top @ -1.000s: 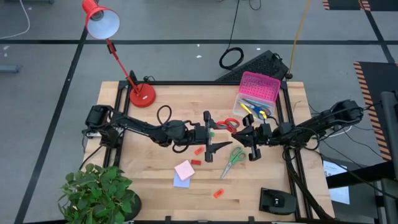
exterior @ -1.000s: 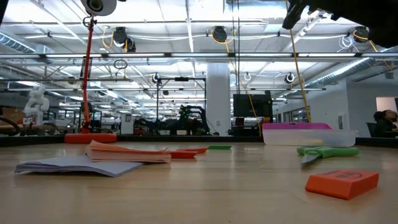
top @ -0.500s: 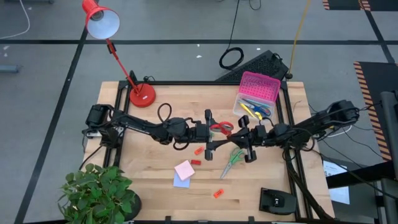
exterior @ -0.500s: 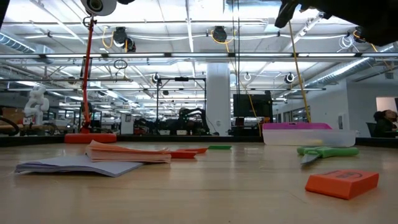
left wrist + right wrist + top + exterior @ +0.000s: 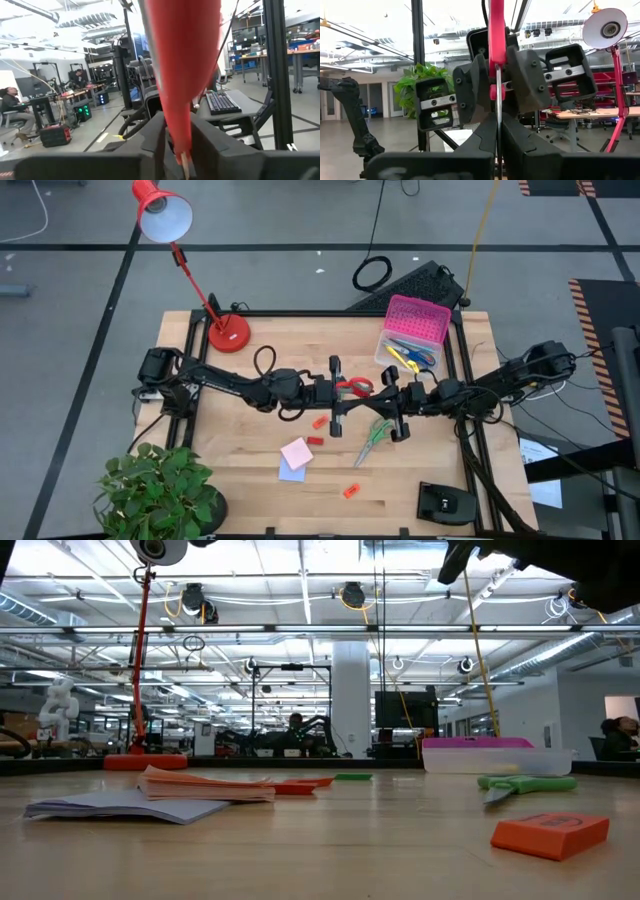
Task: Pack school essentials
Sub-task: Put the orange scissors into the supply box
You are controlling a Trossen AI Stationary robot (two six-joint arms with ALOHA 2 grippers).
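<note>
The red-handled scissors (image 5: 353, 387) hang above the middle of the table, between my two grippers. My left gripper (image 5: 336, 396) reaches in from the table's left and is closing around them. My right gripper (image 5: 394, 408) faces it from the right, its fingers closed around the thin blade. Green-handled scissors (image 5: 375, 438), a pink sticky pad (image 5: 297, 452) on a lavender one (image 5: 288, 471), and small erasers (image 5: 350, 490) lie flat on the wood. Pens and blue scissors lie in the clear box (image 5: 407, 350). My left gripper is closing its two fingers around the scissors' red handle end (image 5: 181, 131), coming in level from the table's left. The scissors are lifted clear of the table. My right gripper pinches the metal blade (image 5: 496, 107) between its two fingers, coming in level from the table's right, facing the left gripper.
A red desk lamp (image 5: 228, 332) stands at the far left and a potted plant (image 5: 160, 495) at the near left corner. A black device (image 5: 445, 502) sits at the near right. The box's pink lid (image 5: 418, 319) stands behind it at the far right.
My right gripper has moved toward the table's left, closing the distance to my left gripper and carrying the red scissors, which have stayed lifted above the table's middle.
</note>
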